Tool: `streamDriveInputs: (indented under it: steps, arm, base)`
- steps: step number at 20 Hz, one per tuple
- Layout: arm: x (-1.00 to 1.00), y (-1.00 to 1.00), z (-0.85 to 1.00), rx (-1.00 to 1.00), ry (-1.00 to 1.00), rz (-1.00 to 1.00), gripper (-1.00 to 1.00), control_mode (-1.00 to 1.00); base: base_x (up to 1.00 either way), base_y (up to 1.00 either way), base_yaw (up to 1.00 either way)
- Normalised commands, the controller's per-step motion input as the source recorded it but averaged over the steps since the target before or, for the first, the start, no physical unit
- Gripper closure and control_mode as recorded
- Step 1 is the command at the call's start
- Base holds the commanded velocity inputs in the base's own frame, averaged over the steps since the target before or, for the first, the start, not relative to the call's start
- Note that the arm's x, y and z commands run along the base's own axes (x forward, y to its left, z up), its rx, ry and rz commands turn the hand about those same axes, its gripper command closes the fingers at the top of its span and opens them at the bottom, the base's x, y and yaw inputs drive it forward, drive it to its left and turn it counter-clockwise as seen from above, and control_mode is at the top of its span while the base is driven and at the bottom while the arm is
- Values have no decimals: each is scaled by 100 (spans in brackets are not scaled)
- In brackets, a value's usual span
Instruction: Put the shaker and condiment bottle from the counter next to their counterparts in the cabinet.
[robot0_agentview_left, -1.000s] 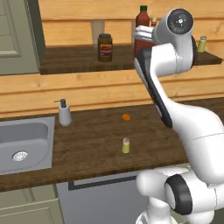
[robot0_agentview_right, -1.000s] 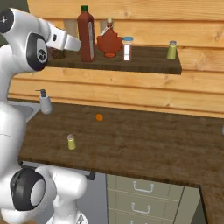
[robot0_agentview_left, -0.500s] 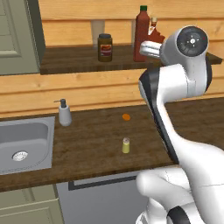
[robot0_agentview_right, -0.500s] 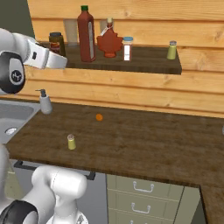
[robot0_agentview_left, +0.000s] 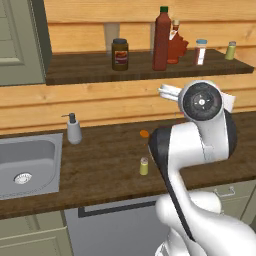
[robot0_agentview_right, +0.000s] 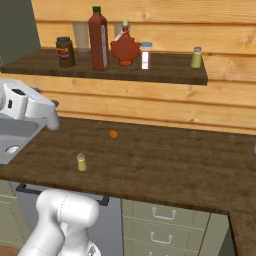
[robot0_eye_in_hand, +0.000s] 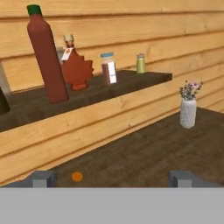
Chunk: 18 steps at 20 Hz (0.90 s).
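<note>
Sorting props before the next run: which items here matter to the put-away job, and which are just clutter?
Job:
tiny yellowish-green shaker
tall dark-red sauce bottle
maple-leaf red bottle
dark wooden shelf

Clutter:
brown black-lidded jar
soap dispenser
small orange ball
white flower vase

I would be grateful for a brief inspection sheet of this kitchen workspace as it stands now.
Surface: dark wood counter with an inset sink.
Job's things: condiment bottle upright on the cabinet shelf, beside the maple-leaf bottle; shaker upright on the counter, not yet moved.
Clutter: brown jar and blue-capped shaker on the shelf; soap dispenser, small orange item and flower vase on the counter.
Grippers: gripper open, holding nothing.
Cables: nothing seen.
Surroundings: pine plank wall, grey-green door cabinet, drawers below.
</note>
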Motion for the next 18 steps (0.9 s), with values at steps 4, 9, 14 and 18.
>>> streamDriveInputs:
  steps: [4, 9, 14, 18]
  arm:
    - [-14, 17, -45, -5, 2, -3, -100, -100]
    - [-15, 14, -62, -4, 0, -8, -100, -100]
    - [-13, 38, -74, -9, 0, -14, -100, -100]
    - [-1, 24, -60, -5, 0, -12, -100, -100]
  base:
    - [0, 0, 0]
    - [0, 0, 0]
    - [0, 0, 0]
    - [0, 0, 0]
